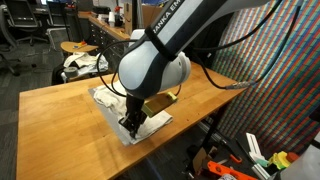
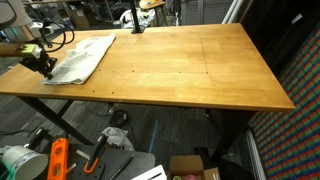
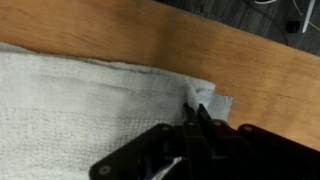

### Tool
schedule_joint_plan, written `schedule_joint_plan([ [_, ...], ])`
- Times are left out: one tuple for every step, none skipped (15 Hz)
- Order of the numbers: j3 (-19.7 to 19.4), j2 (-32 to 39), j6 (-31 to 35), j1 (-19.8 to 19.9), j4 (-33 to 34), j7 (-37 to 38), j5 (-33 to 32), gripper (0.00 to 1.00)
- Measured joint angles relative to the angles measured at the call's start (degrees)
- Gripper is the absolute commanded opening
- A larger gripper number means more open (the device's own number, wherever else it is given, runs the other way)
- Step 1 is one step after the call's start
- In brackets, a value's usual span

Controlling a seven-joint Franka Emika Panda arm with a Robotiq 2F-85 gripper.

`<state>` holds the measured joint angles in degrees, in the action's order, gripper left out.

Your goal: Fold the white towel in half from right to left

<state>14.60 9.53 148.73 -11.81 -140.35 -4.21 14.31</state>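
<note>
The white towel (image 1: 104,98) lies flat near one end of the wooden table (image 1: 55,108). In an exterior view the towel (image 2: 82,55) sits at the table's left end. My gripper (image 1: 131,124) stands at the towel's near corner, low over the tabletop, and my arm hides much of the cloth there. The gripper (image 2: 44,68) also shows at the towel's edge by the table rim. In the wrist view the black fingers (image 3: 201,121) are shut, pinching the towel's corner (image 3: 205,96), which is lifted and crumpled between them. The rest of the towel (image 3: 80,95) lies flat.
A mottled white-and-dark cloth bundle (image 1: 84,64) rests beyond the table's far end. Bare wood (image 2: 190,65) stretches away from the towel. Boxes and an orange tool (image 2: 57,160) lie beside the table. A patterned screen (image 1: 265,45) stands beside the table.
</note>
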Motion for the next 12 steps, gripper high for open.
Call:
schedule_joint_plan([
  [0.25,-0.29,-0.65,0.00,0.00,-0.56,0.63,0.06],
  [0.47,-0.58,-1.22,0.00,0.00,-1.18,1.36,0.07],
  [0.68,-0.85,-1.73,0.00,0.01,-1.92,2.38,0.07],
  [0.85,-1.10,-2.26,0.00,0.02,-2.63,3.35,0.07],
  [0.99,-1.33,-2.51,0.00,0.02,-3.28,4.52,0.32],
  [1.10,-1.53,-2.81,0.00,0.04,-3.94,5.66,0.32],
  [1.21,-1.70,-2.89,0.00,0.08,-4.38,7.04,0.35],
  [1.28,-1.88,-2.78,0.00,0.12,-4.70,8.30,0.43],
  [1.35,-2.06,-2.15,0.00,0.21,-4.90,9.37,0.50],
  [1.42,-2.24,-0.66,-0.01,0.30,-4.92,10.17,0.58],
  [1.43,-2.37,1.62,-0.03,0.45,-4.76,10.27,0.66],
  [1.43,-2.48,4.18,-0.06,0.62,-4.51,10.21,0.74],
])
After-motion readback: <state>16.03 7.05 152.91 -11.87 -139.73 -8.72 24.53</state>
